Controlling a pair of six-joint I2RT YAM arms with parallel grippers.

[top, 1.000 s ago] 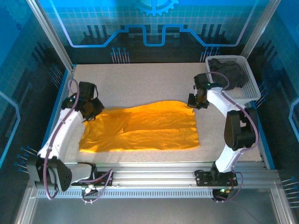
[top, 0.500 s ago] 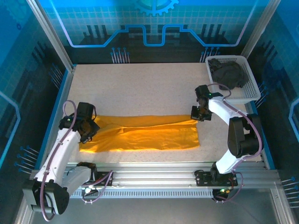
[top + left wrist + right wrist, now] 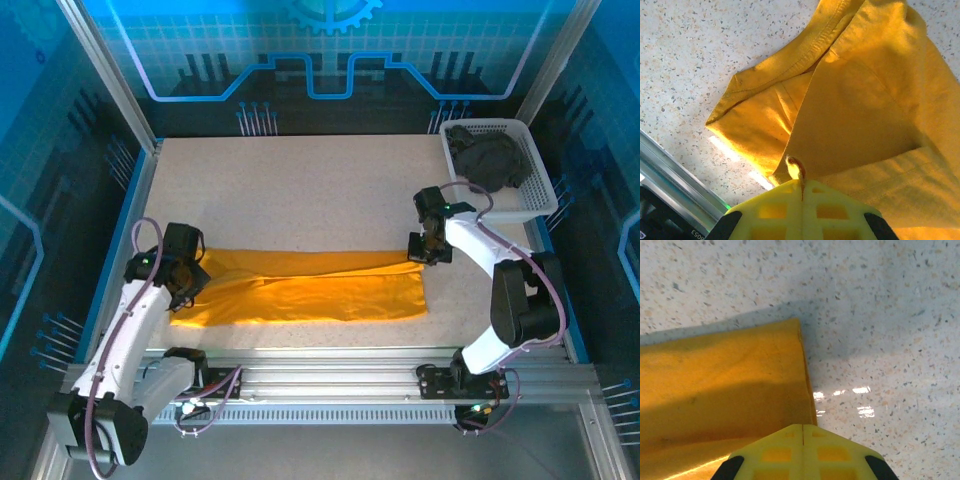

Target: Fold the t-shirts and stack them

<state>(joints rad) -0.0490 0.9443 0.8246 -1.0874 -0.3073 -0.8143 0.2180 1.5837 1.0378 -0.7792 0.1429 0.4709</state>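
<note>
Blue-lit panels enclose a speckled counter, and across its near half the mustard-orange t-shirt is laid out as a long, narrow band, already doubled lengthwise. Its long axis runs left to right, squarely between the two arms, so that one end is met by each claw. The left claw is set at the sleeve end; in the left wrist view its jaws are seen fully closed, with a small nub of orange cloth pinched at the tips. The right claw is set at the far corner of the opposite end; its jaws are likewise closed, and the shirt's edge is seen to run in under them, so a hold on that corner is judged likely. The dark grey t-shirt is left bunched in the white lattice basket at the far right corner, well apart from the orange one and nearer the right arm. A crosswise fold, one end carried along the axis towards the other, is judged to be what remains.
</note>
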